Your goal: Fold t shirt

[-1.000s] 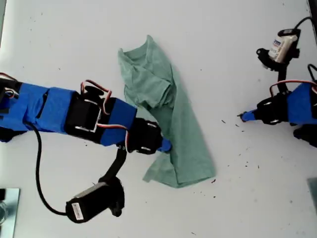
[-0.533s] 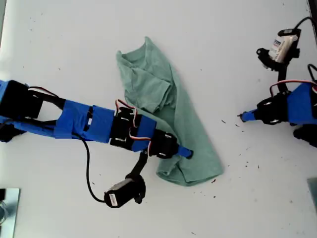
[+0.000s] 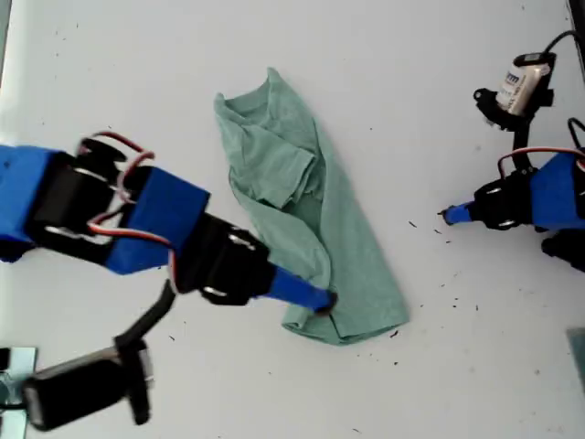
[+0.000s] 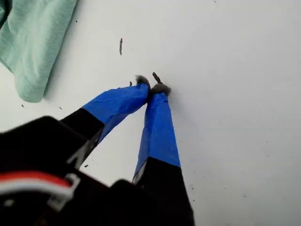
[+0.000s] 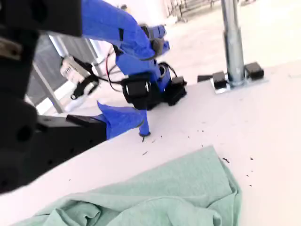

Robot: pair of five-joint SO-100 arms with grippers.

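**Desk:** Item one, the cloth. Where is it?

**Operator:** The t shirt [image 3: 311, 219], pale green, lies crumpled in a long slanting strip about the middle of the bench [image 3: 411, 82], well clear of every edge. The neckline end points toward the exterior view's top. The doubled-over end lies lower, toward that view's right. One sleeve is folded onto the body.

**Desk:** Item two, the tool at the cloth.

**Operator:** My second gripper [image 3: 322, 300] comes in from the exterior view's left. Its blue-taped tip hovers over the lower, doubled-over end of the shirt, by the edge nearer that arm. It is neither pinching cloth nor resting on it; its own camera shows the shirt [image 5: 178, 197] below, clear of the jaws.

**Desk:** Item three, the other tool.

**Operator:** My first gripper [image 3: 448, 215] is toward the exterior view's right, well apart from the shirt [image 4: 33, 42]. The jaws are clenched together on nothing, with the tips [image 4: 153, 88] down on the bare bench.

**Desk:** Sundries?

**Operator:** Dark specks [image 3: 454, 297] are scattered on the bench between the shirt and the first gripper.
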